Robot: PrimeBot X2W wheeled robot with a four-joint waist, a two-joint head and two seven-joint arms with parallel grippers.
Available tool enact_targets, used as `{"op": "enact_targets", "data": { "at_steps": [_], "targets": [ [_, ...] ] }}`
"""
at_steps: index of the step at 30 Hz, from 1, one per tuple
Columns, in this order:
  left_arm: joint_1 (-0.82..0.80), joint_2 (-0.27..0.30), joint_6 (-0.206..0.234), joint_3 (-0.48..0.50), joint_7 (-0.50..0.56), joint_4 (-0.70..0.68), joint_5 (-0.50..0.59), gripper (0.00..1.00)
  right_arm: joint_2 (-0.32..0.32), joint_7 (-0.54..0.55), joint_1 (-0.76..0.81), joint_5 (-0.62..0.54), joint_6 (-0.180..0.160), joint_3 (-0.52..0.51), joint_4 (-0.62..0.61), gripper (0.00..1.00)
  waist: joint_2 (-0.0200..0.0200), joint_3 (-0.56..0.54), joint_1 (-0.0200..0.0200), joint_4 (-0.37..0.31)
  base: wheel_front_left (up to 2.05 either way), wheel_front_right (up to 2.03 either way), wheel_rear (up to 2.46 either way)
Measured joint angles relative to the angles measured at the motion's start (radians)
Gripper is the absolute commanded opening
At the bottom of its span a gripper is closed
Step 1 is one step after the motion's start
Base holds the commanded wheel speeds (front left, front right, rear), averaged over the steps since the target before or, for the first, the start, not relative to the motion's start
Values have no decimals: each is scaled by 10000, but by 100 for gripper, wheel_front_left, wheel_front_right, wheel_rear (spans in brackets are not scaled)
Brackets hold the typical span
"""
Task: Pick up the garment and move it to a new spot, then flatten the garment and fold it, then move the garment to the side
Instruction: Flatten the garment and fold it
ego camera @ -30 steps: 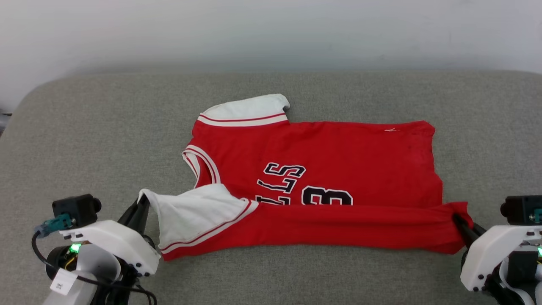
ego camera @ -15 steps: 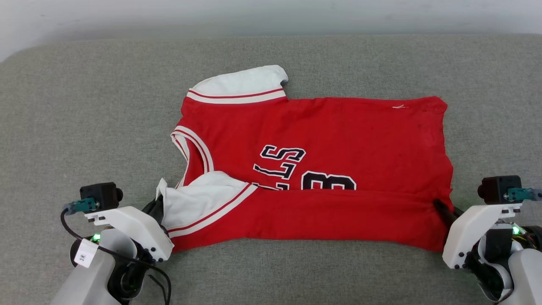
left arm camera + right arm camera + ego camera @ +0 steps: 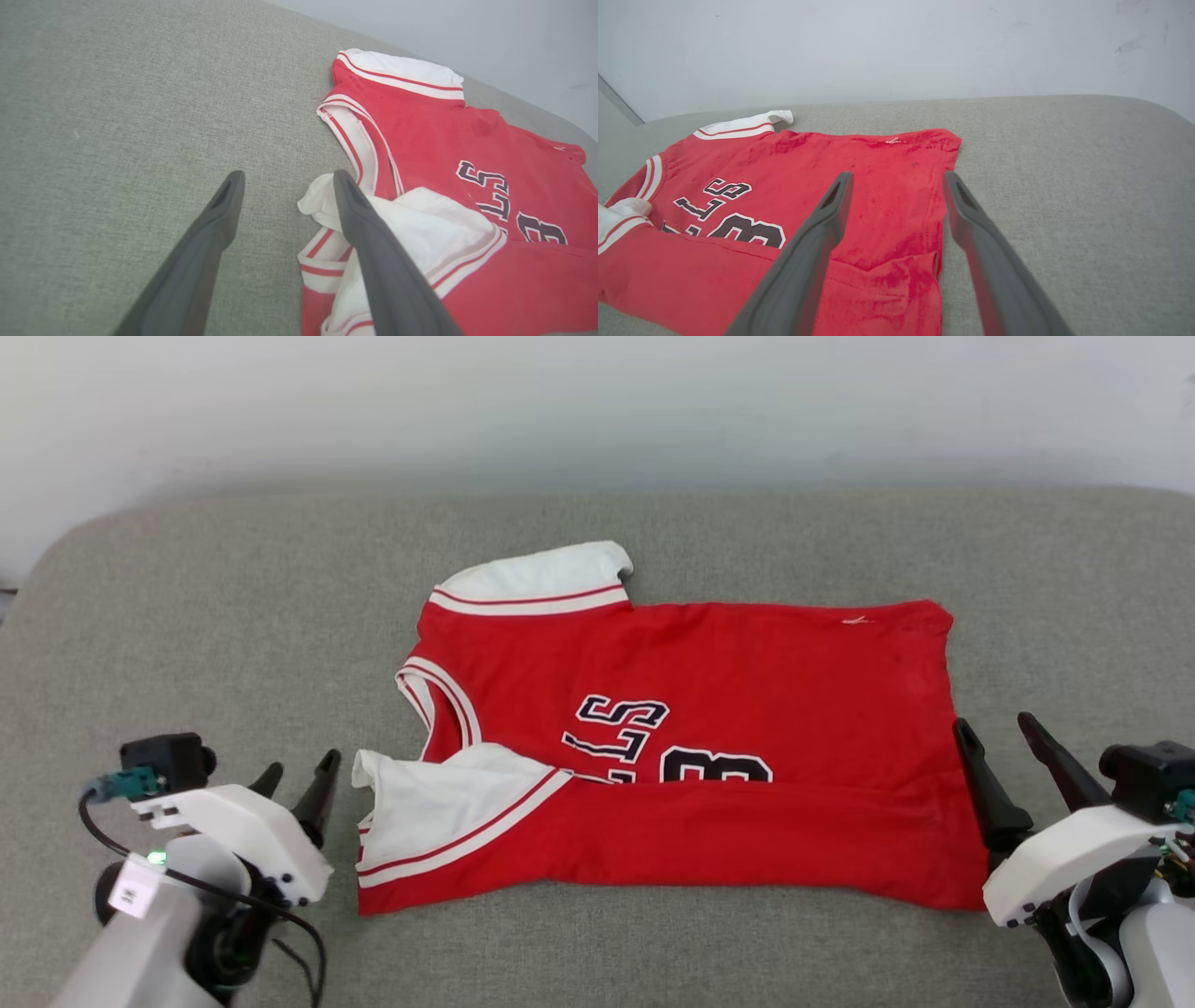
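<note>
We see the garment (image 3: 747, 653) as soft, matt knit cloth, its lettering flatter and smoother. Under it lies a grey cushion (image 3: 233, 616) of coarse woven fabric, also matt. The fingers (image 3: 373, 261) of the left gripper (image 3: 301, 763) and right gripper (image 3: 993, 721) look to us like dark matt plastic, and their white shells (image 3: 233, 821) look smooth and faintly glossy.

On the red basketball T-shirt with white striped sleeves (image 3: 747, 653), between the left gripper (image 3: 300, 767) and the right gripper (image 3: 993, 723), black white-outlined lettering (image 3: 621, 726) reads "LS" and "3". It lies sideways, and a fold hides the rest.
</note>
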Motion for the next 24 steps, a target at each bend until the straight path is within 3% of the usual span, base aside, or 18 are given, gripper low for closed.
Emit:
{"op": "enact_targets", "data": {
  "at_steps": [7, 8, 10, 11, 16, 24],
  "targets": [
    [118, 1043, 278, 92, 2497, -1231, -798, 100, 278, 192, 549, -270, 0, -211, -717, 100, 0, -483, -2, -167, 0, 0, 0],
    [179, 1494, 468, 40, 3929, -1908, -1271, 100, 424, 316, 761, -410, 0, -370, -1028, 100, 0, -545, -2, -243, 0, 0, 0],
    [241, 1728, 723, -35, 4838, -2301, -1565, 100, 516, 395, 865, -537, 0, -451, -1223, 100, 0, -533, -1, -289, 0, 0, 0],
    [340, 1952, 1126, -211, 5962, -2826, -1879, 100, 667, 489, 963, -610, 0, -562, -1486, 100, 1, -435, -2, -371, 0, 0, 0],
    [555, 2146, 1486, -355, 6857, -3112, -2150, 100, 857, 596, 937, -665, 0, -621, -1733, 100, 0, -79, -1, -560, 0, 0, 0],
    [649, 1802, 1471, -663, 7127, -2596, -2318, 100, 986, 617, 779, -581, 0, -767, -1747, 100, 0, 609, 0, -833, 0, 0, 0]
  ]
}}
